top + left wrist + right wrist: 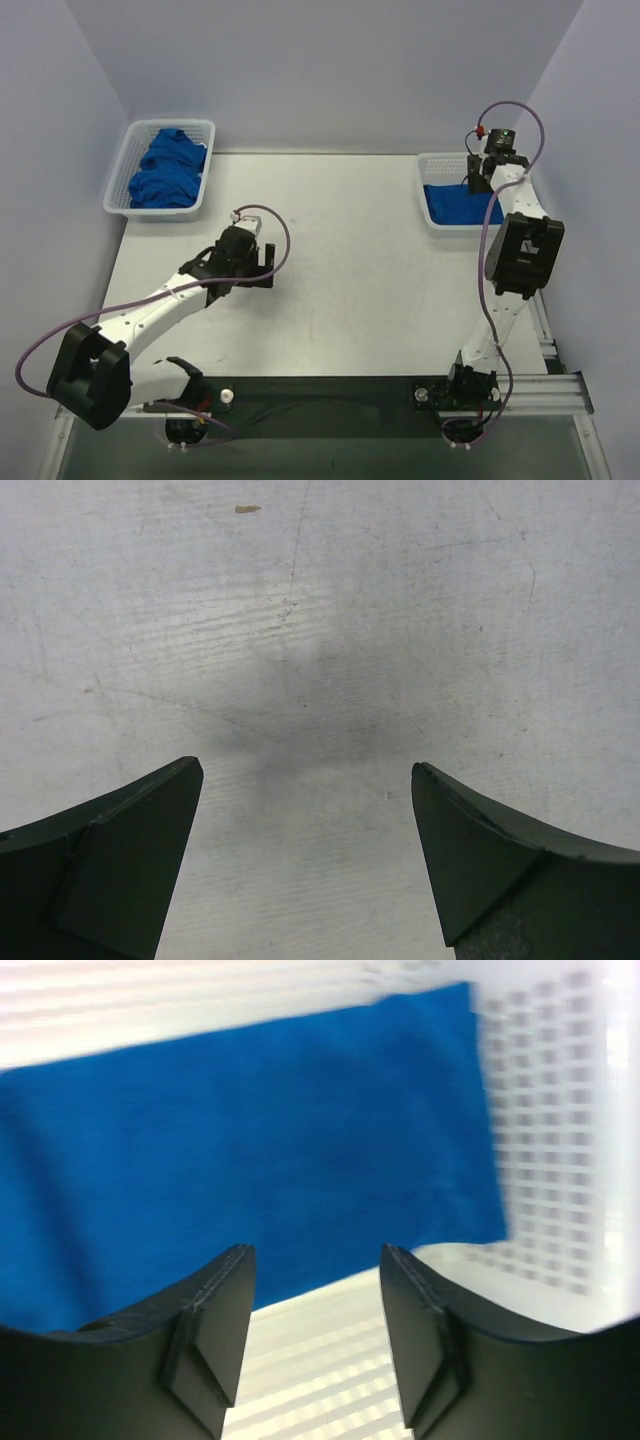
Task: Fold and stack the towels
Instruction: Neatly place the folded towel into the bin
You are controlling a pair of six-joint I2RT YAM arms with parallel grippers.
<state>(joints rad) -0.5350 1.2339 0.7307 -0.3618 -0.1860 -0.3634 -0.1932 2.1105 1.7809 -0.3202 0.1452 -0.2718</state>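
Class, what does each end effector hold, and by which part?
Nothing is held. The left end effector stands open over the table; the right end effector is closing, half open, above the folded towel in its basket.

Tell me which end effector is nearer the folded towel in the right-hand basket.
Right. The right end effector hangs just above the folded towel in its basket; the left end effector is over bare table, off to the left.
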